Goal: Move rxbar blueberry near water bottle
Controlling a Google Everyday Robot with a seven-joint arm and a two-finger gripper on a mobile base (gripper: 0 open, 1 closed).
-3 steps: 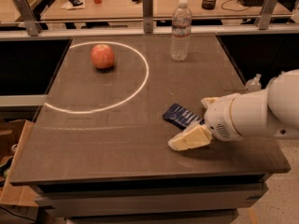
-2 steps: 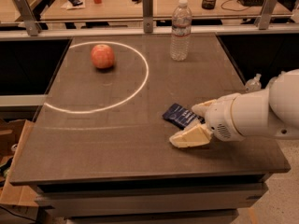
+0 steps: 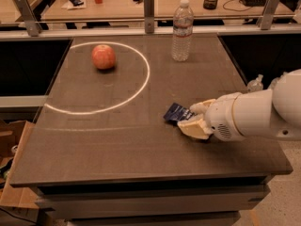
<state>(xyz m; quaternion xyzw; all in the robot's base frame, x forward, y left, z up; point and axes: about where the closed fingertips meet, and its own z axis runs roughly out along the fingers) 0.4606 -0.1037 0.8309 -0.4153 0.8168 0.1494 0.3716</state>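
The rxbar blueberry (image 3: 177, 112), a flat dark navy bar, lies at the right front of the table. Its right end sits between my cream fingers. My gripper (image 3: 195, 118) reaches in from the right, one finger (image 3: 203, 107) behind the bar and one (image 3: 192, 129) in front, closed onto its end. The water bottle (image 3: 181, 31), clear with a white cap and a white-and-red label, stands upright at the table's far edge, well beyond the bar.
A red-orange apple (image 3: 103, 56) sits at the far left inside a white circle (image 3: 144, 77) drawn on the table. The dark table (image 3: 117, 140) has a metal rail (image 3: 149, 11) behind it. A cardboard box (image 3: 11, 173) stands on the floor at left.
The front finger has moved up toward the bar, narrowing the gap around it. The bar has stayed almost in place; the bottle and apple have not moved.
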